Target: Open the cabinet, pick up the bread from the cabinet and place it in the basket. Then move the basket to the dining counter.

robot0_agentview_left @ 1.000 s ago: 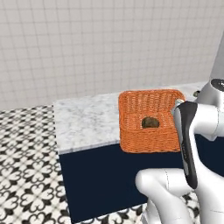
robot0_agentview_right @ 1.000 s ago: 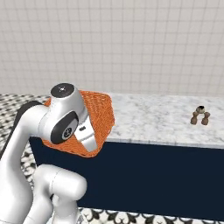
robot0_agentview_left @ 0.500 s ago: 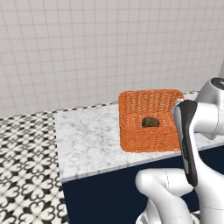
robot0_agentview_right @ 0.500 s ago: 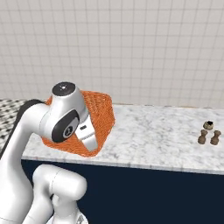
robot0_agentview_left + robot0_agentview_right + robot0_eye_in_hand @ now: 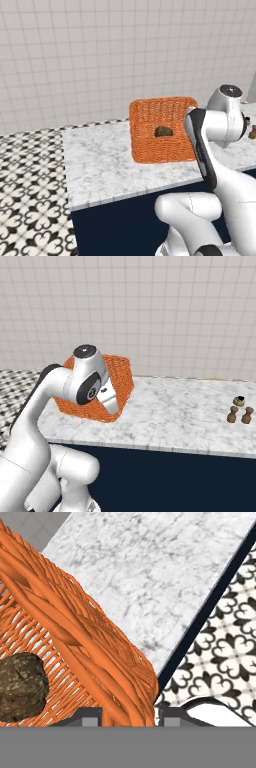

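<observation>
From the left base view, my own arm covers the right end of the basket (image 5: 161,131) and the tool itself is hidden behind the wrist; the bread (image 5: 163,132) shows as a dark lump inside, and the basket sits over the marble desk (image 5: 102,165), toward its far edge. Compared with a second ago the whole picture has slid, so the base has driven and more marble lies in front of me. From the right base view, the arm's white joint blocks most of the basket (image 5: 121,374), so I cannot see the bread there; small brown shakers (image 5: 239,411) stand far right on the desk (image 5: 175,416). In the hand view, the tool (image 5: 128,714) is clamped on the basket's (image 5: 75,632) woven rim, one fingertip either side, with the bread (image 5: 20,686) lying inside at left.
</observation>
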Robot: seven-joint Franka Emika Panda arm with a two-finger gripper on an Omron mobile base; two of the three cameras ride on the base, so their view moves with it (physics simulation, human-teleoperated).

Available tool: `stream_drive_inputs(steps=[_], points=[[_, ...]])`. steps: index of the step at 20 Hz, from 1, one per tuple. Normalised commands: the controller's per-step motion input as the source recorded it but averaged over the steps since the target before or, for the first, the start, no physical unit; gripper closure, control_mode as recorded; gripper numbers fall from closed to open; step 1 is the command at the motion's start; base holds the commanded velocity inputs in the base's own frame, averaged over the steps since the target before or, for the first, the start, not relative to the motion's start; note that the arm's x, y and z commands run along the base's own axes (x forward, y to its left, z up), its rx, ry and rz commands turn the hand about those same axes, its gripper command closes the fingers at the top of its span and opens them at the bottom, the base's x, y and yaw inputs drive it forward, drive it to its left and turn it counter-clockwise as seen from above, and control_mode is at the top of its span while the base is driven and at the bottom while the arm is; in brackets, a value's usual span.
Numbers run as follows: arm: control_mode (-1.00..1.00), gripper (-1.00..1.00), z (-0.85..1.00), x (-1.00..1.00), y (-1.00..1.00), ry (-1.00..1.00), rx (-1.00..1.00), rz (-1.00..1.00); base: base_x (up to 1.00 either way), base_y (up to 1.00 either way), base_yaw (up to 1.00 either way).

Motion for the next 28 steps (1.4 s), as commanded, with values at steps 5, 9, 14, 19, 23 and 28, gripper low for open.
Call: stream_drive_inputs(steps=[5, 9, 14, 19, 23, 28], points=[[-1.0, 1.0, -0.3, 0.87, 0.0, 0.03, 0.03, 0.08, 0.0, 0.0, 0.0], [-1.0, 1.0, -0.62, 0.9, 0.0, 0.13, 0.08, 0.03, 0.0, 0.0, 0.0], [-1.0, 1.0, -0.77, 0.67, 0.0, 0.21, 0.01, 0.04, 0.0, 0.0, 0.0], [-1.0, 1.0, -0.86, 0.17, 0.0, 0.28, 0.0, 0.01, 0.0, 0.0, 0.0], [-1.0, 1.0, -0.52, 0.16, -0.01, 0.21, 0.05, 0.02, 0.0, 0.0, 0.0], [-1.0, 1.0, -0.06, 0.03, 0.0, 0.02, 0.01, 0.01, 0.0, 0.0, 0.0]])
